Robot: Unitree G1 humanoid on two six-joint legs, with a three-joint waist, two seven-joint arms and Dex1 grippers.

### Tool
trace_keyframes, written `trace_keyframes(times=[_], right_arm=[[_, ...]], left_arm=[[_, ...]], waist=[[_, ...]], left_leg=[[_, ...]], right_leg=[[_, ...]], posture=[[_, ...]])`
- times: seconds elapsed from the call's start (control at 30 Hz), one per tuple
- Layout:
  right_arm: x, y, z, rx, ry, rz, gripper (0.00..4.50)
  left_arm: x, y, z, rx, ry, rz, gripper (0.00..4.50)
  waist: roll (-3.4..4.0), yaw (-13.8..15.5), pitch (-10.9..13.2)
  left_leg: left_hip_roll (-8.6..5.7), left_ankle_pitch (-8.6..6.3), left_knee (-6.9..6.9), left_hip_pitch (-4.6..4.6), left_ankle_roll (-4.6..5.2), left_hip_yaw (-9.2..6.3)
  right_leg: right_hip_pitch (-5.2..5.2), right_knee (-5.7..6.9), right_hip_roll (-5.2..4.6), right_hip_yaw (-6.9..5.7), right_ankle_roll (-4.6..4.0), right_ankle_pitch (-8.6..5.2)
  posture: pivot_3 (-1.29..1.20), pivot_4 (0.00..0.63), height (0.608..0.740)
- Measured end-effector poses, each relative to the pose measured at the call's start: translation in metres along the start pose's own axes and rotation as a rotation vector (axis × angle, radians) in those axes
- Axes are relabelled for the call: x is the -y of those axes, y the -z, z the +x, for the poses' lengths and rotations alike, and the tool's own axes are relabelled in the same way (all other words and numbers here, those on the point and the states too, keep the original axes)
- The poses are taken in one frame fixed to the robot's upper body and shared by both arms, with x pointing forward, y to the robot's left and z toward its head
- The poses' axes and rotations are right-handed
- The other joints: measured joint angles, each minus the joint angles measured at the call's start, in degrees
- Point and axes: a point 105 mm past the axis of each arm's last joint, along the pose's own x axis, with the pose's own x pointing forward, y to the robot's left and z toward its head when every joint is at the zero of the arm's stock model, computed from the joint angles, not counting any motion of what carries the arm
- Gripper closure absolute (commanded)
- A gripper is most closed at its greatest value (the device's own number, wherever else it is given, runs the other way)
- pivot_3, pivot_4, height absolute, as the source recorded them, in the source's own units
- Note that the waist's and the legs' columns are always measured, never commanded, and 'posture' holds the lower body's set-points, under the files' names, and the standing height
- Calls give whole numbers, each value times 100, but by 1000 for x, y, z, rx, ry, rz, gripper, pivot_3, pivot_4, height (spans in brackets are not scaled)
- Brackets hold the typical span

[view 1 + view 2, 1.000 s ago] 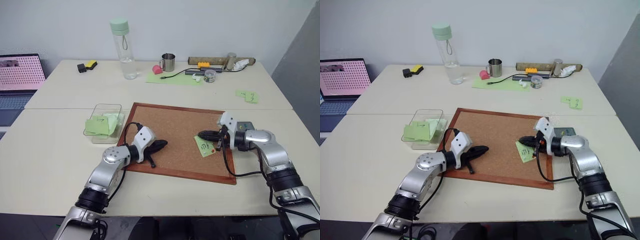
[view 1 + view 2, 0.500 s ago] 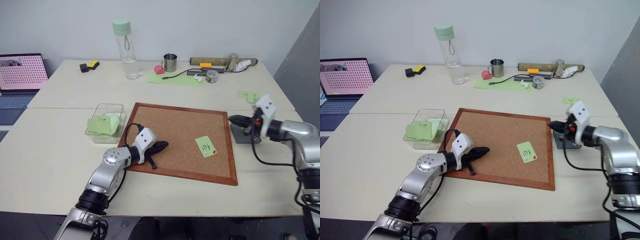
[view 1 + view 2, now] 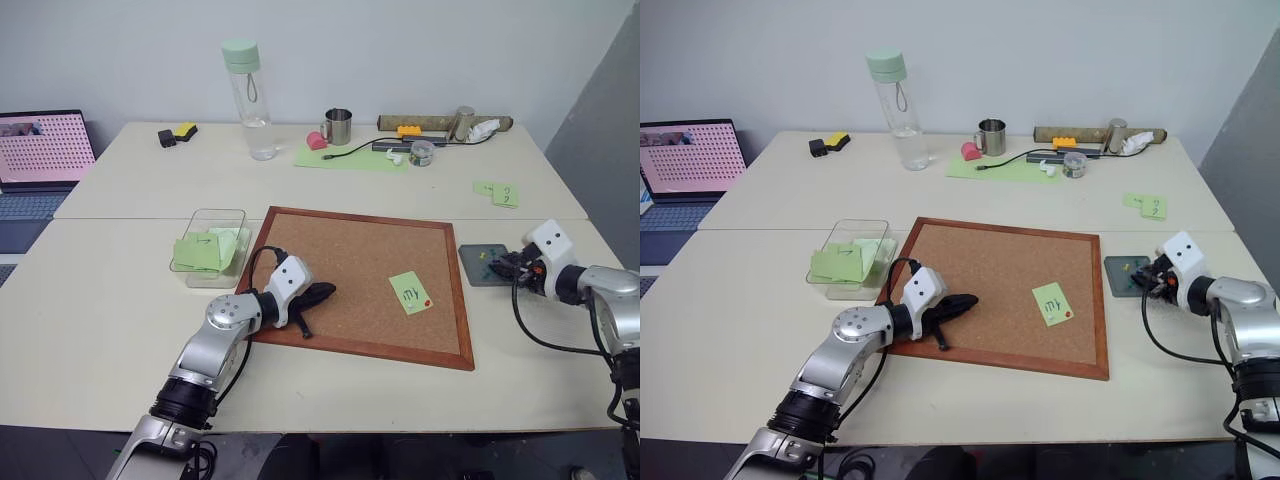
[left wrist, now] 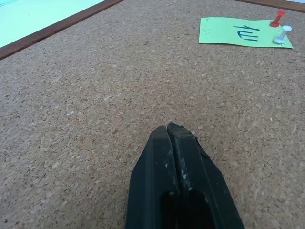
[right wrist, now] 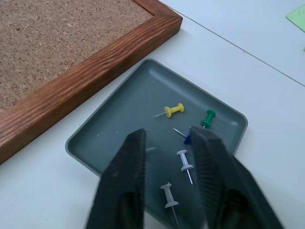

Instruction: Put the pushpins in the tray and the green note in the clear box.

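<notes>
The green note (image 3: 409, 292) lies flat on the cork board (image 3: 340, 250), with a red pushpin (image 4: 278, 18) and a white pin (image 4: 282, 34) stuck in its corner. The dark grey tray (image 3: 484, 263) sits just right of the board. In it lie a green pushpin (image 5: 208, 117) and several other pins. My right gripper (image 5: 167, 136) hovers low over the tray, open, nothing between its fingers. My left gripper (image 3: 322, 293) rests shut and empty on the board's left part, well short of the note. The clear box (image 3: 210, 245) stands left of the board and holds other green notes.
A water bottle (image 3: 247, 98), a metal mug (image 3: 337, 125), a pale green sheet (image 3: 350, 157) and cabled clutter line the table's far side. Two small green notes (image 3: 498, 191) lie at the far right. A laptop (image 3: 40, 150) stands at the left edge.
My right gripper swung from the green note rightward to above the tray, dropped lower and opened. The left arm stayed put.
</notes>
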Motion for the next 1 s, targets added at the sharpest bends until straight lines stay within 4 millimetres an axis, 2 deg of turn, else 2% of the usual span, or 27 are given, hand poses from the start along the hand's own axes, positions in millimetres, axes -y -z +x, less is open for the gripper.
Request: trace_keyframes(times=[0.07,0.13,0.33,0.4,0.53,0.67,0.87,1.0], right_arm=[[-4,-4,-3,26,-16,-7,1662],[-14,-11,-7,55,-75,-38,1662],[-65,-32,-22,113,-314,-134,1662],[-85,-36,-17,137,-366,-135,1662],[-111,-33,-4,140,-440,-138,1662],[-123,-28,4,133,-473,-132,1662],[-123,-21,11,126,-473,-103,1662],[-119,-14,13,113,-462,-105,2273]], left_arm=[[0,0,0,0,1,1,4500],[0,0,-1,-1,1,2,4500],[0,1,-1,-6,7,6,4500],[0,1,-2,-10,9,6,4500],[1,0,0,-10,20,11,4500],[0,0,0,-13,22,14,4500],[1,0,0,-15,21,12,4500],[1,0,-1,-15,18,9,4500]], waist=[[0,2,0],[2,-2,-1],[1,-2,-3],[-3,-7,-5],[-3,5,-5],[-4,9,-6],[-4,8,-6],[-3,7,-6]], left_leg=[[0,0,0,-1,0,-1],[1,0,-1,-1,0,0],[2,-1,-1,2,1,-4],[2,-1,-1,5,1,-3],[1,0,-1,4,0,-4],[2,0,-1,5,0,-5],[1,0,-1,5,0,-5],[2,0,-1,5,0,-5]], right_leg=[[0,-1,0,0,0,0],[0,-1,1,1,1,0],[3,-2,2,-1,2,-1],[4,-1,3,-1,2,-1],[4,-2,2,-1,2,-1],[4,-4,2,-1,2,-1],[4,-4,2,-2,2,-1],[4,-4,2,-2,2,-1]], posture=[[0,150,740],[0,150,740],[0,150,740],[0,150,740],[0,150,740],[0,150,740],[0,150,740],[0,150,740]])
